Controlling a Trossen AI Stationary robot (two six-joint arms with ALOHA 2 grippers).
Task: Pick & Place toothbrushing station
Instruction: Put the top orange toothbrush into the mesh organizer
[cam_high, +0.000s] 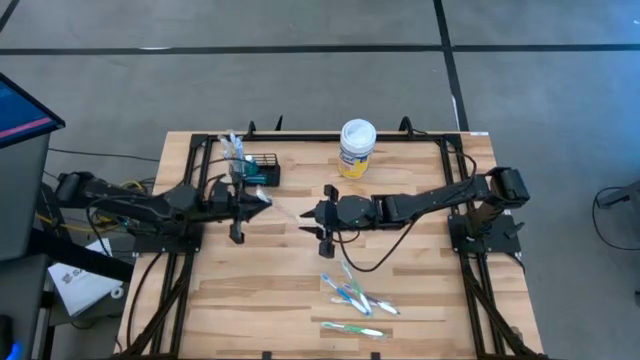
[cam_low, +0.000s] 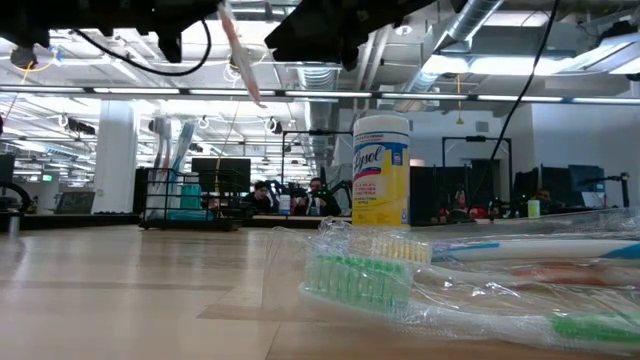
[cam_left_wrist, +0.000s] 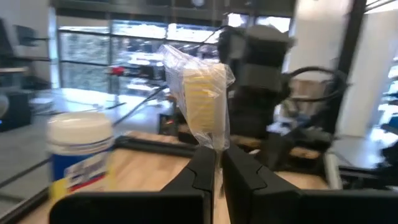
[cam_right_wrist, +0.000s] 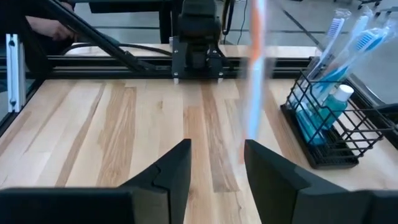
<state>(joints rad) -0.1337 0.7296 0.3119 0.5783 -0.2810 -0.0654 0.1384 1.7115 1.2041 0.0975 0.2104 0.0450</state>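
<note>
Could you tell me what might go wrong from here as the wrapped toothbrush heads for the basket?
The left gripper pinches the wrapped toothbrush only by one end, so it could swing or slip. The black wire basket already holds upright brushes, which may block entry. The open right gripper hovers close and could snag it.

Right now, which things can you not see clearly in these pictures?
- Wrapped toothbrush in the left gripper: its handle is blurred in the right wrist view; the low view cuts off its top.
- Right gripper: the low view shows only a dark underside at the top edge.
- Black wire basket: tiny in the high view; what lies at its bottom is hidden by its contents.
- Tub: label blurred in the left wrist view.
</note>
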